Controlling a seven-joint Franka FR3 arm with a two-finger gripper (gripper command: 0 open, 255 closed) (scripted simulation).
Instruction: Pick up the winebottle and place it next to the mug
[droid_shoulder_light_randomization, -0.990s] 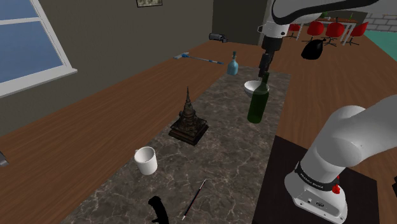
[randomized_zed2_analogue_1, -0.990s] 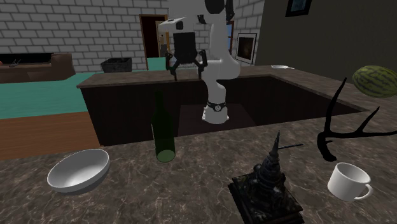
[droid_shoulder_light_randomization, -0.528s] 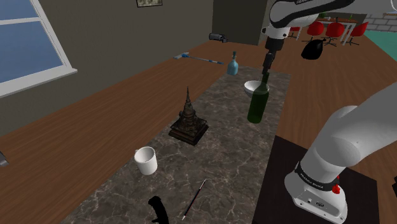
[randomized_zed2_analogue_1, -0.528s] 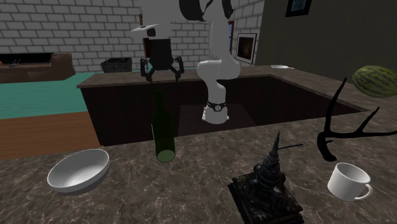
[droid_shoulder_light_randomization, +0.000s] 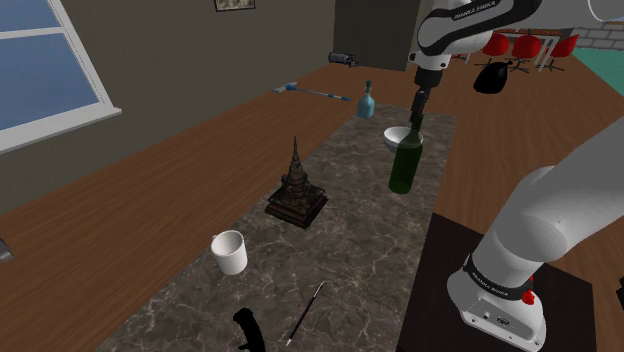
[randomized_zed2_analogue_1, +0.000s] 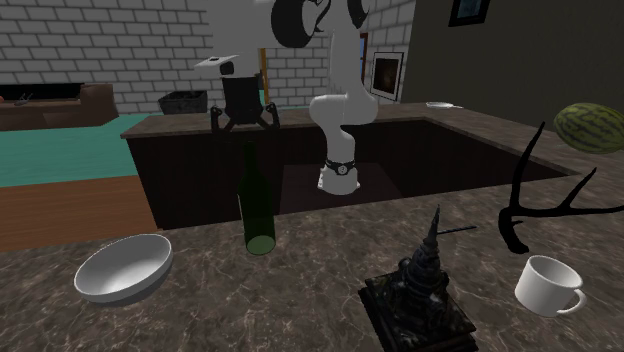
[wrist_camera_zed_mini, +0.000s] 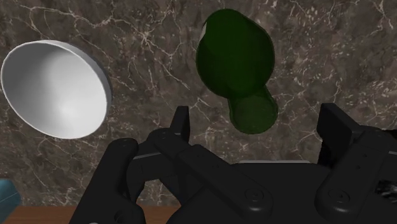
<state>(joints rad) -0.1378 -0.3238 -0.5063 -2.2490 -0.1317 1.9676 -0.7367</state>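
My gripper (randomized_zed2_analogue_1: 241, 120) has shifted sideways and now hangs over the green winebottle (droid_shoulder_light_randomization: 405, 160), fingers (wrist_camera_zed_mini: 181, 127) spread, touching nothing. The winebottle stays upright on the desk (droid_shoulder_light_randomization: 350, 230) beside the white bowl (wrist_camera_zed_mini: 54, 89), well apart from the mug (droid_shoulder_light_randomization: 229, 252).

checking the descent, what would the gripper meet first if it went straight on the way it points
Most likely the top of the green wine bottle, standing upright just beneath the open gripper; its neck lines up between the fingers.
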